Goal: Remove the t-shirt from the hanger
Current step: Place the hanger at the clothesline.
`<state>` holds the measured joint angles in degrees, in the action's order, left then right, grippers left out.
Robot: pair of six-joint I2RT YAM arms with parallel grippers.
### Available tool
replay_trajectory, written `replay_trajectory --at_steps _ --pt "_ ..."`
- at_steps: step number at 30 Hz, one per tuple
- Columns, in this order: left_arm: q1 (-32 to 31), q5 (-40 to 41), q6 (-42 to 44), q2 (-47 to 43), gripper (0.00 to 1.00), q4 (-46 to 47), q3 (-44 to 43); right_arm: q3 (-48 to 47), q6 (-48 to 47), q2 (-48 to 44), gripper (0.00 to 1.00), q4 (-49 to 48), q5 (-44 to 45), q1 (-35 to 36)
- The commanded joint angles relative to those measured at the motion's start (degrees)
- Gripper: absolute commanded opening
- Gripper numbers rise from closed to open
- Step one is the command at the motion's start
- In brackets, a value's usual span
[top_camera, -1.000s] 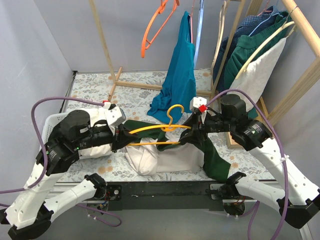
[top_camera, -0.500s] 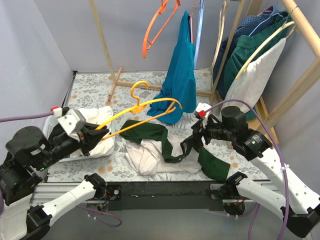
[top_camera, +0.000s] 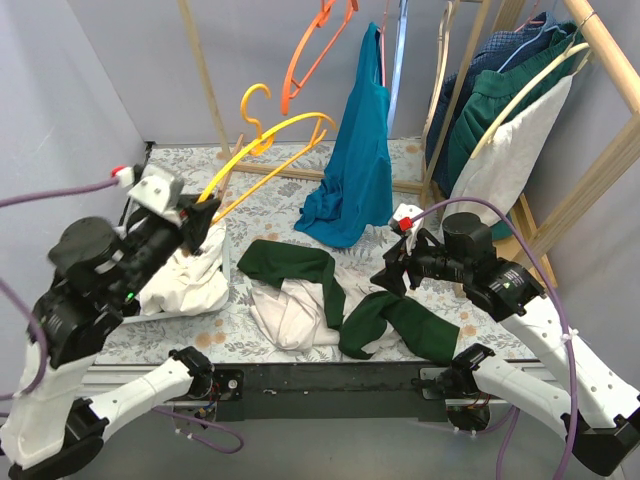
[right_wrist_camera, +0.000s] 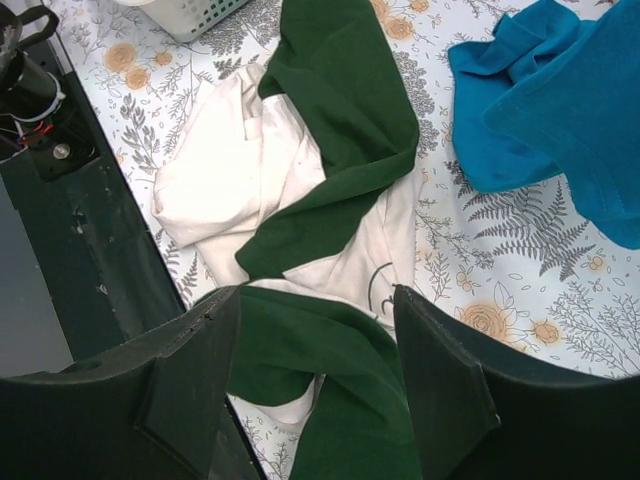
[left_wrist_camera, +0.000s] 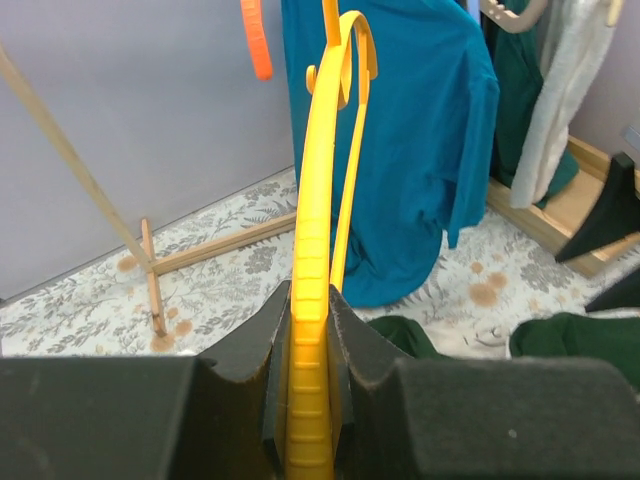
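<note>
At the left, our left gripper (left_wrist_camera: 308, 335) pinches the yellow plastic hanger (left_wrist_camera: 313, 220), held high. The dark green and white cotton t-shirt (right_wrist_camera: 350, 110) lies off it at near centre, crumpled. Our right gripper (right_wrist_camera: 315, 300) hovers above it, jaws spread.

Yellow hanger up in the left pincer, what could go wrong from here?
1. The yellow hanger, clamped in the left pincer, points its hook toward the hanging orange hanger and teal shirt; a swing could snag either.
2. The open right pincer hangs over the green and white t-shirt lying on the table; it might catch and drag the cloth.
</note>
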<state>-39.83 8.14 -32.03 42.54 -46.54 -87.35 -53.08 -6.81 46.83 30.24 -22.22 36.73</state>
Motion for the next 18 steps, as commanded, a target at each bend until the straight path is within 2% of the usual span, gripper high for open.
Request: replay_trajectory --at_steps 1,6,13,18 --pt "0.3 4.7 -1.9 8.9 0.0 11.5 -2.5 -0.6 1.5 -0.9 0.7 -0.6 -2.1 -0.1" --pt "0.3 13.6 -3.1 19.9 0.0 14.1 -10.6 0.3 2.1 -2.1 0.7 -1.8 -4.0 -0.1" --pt "0.3 12.1 -1.7 26.8 0.0 23.0 -12.9 3.0 4.3 -2.4 0.7 -3.8 -4.8 -0.1" --pt "0.3 18.1 -3.2 31.5 0.0 29.2 -15.5 3.7 5.3 -2.7 0.7 -5.5 -5.8 -0.2"
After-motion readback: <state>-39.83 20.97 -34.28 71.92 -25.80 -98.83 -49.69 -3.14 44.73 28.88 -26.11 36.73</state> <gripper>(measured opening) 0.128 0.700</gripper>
